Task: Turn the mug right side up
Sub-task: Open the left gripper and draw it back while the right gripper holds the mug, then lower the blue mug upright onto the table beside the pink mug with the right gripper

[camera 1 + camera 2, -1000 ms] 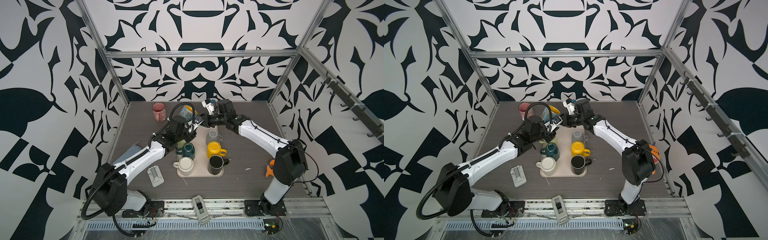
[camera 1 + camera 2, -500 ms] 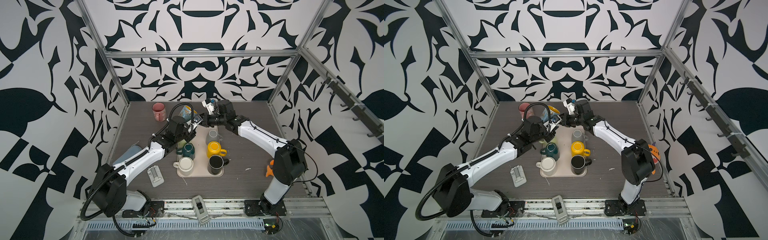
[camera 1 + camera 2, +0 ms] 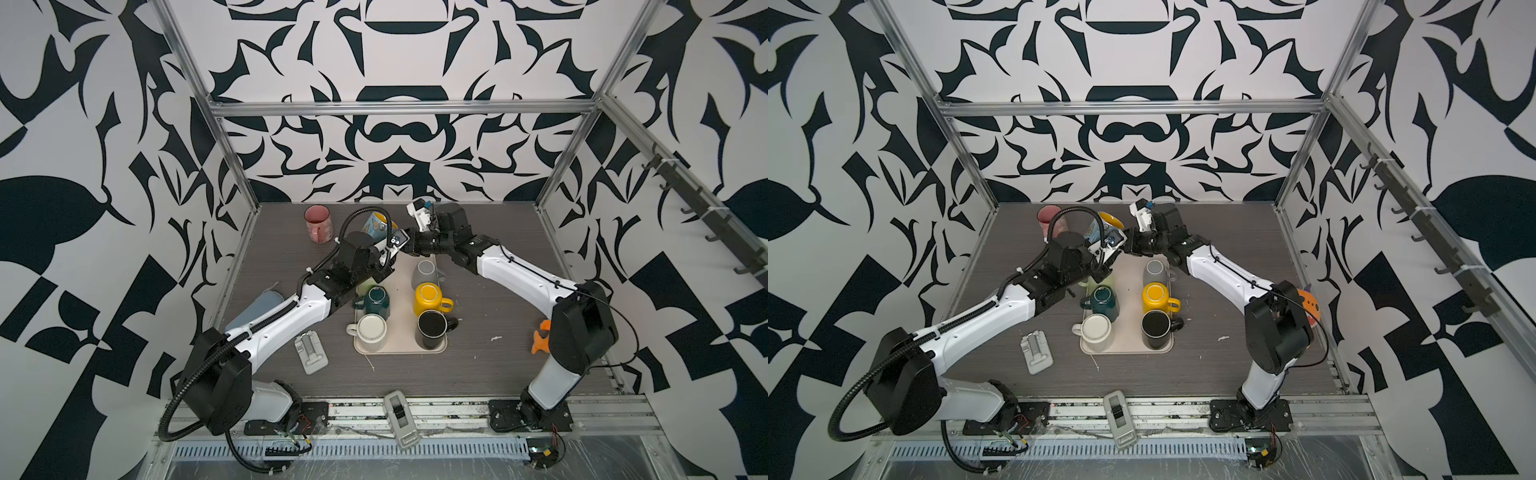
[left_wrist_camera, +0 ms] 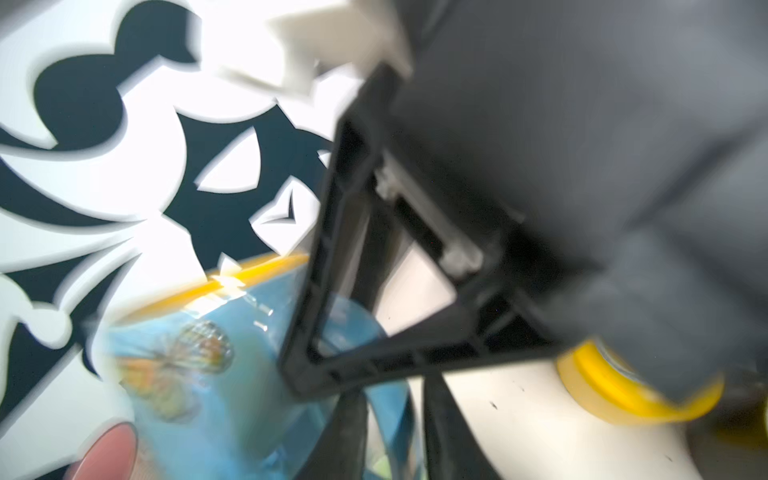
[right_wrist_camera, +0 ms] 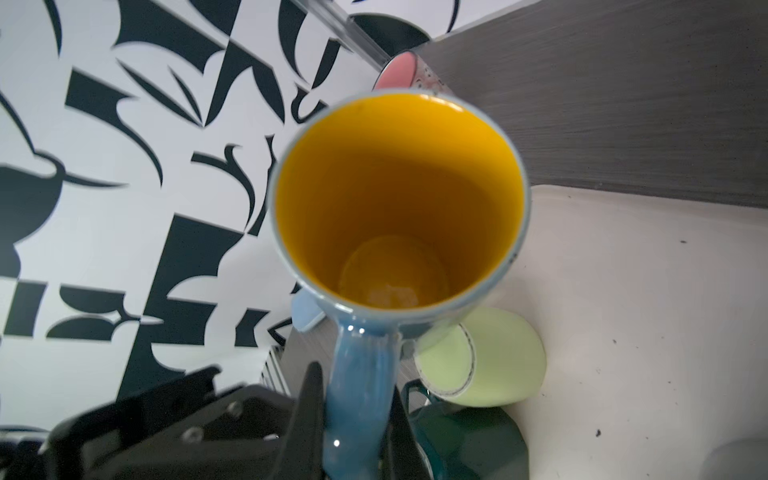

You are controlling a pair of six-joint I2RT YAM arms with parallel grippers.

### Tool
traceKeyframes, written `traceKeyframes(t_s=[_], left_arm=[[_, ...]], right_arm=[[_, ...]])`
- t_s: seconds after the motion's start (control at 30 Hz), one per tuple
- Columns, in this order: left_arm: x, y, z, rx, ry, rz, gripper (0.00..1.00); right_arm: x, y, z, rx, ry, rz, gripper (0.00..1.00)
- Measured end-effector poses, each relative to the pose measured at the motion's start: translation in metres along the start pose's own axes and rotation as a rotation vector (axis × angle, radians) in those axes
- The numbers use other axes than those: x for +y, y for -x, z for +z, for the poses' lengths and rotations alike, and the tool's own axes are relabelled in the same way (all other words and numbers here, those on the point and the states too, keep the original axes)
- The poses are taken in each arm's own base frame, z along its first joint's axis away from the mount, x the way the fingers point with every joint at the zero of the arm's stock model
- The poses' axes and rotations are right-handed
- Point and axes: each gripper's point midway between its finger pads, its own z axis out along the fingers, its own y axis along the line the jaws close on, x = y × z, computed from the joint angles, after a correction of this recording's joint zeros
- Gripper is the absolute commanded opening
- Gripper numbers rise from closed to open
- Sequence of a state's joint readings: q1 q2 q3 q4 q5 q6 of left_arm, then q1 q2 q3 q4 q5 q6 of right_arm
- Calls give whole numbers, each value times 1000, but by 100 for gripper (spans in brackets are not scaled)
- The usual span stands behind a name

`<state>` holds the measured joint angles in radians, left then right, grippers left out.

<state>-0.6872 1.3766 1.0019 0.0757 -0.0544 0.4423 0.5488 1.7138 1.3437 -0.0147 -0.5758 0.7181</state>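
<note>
Right wrist: right hand apparently grips mug handle.

The blue mug looks glossy glazed ceramic; the table is matt grey wood grain.

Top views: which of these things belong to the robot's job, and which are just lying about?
Job: blue butterfly mug, held by its handle in the right fingers.
Lying about: pink mug, loaded tray, orange toy, grey gadget.

I get both top views high, from front, looking steeply down over whole table. Wrist cameras close; both catch blue mug.
</note>
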Motion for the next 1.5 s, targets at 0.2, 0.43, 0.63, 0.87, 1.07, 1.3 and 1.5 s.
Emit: traceKeyframes(t_s=[0.2, 0.43, 0.63, 0.87, 1.07, 1.3, 1.5], left_arm=[[19, 60, -11, -184, 71, 44, 37], [34, 94, -28, -299, 129, 61, 37], [36, 93, -29, -295, 139, 66, 37], [38, 94, -30, -294, 149, 66, 36], [47, 97, -40, -296, 195, 45, 36], [79, 70, -48, -206, 236, -149, 36], [125, 51, -67, -174, 297, -381, 37]], right_arm=[[-37, -21, 6, 28, -111, 72, 0], [-38, -20, 6, 18, -115, 74, 0], [-41, -15, 4, 5, -128, 71, 0], [-33, 4, -1, -34, -118, 53, 0], [-19, 35, -1, -95, -116, -28, 0], [-30, 70, 32, -125, -154, -144, 0], [-65, 76, 76, -92, -213, -216, 0]])
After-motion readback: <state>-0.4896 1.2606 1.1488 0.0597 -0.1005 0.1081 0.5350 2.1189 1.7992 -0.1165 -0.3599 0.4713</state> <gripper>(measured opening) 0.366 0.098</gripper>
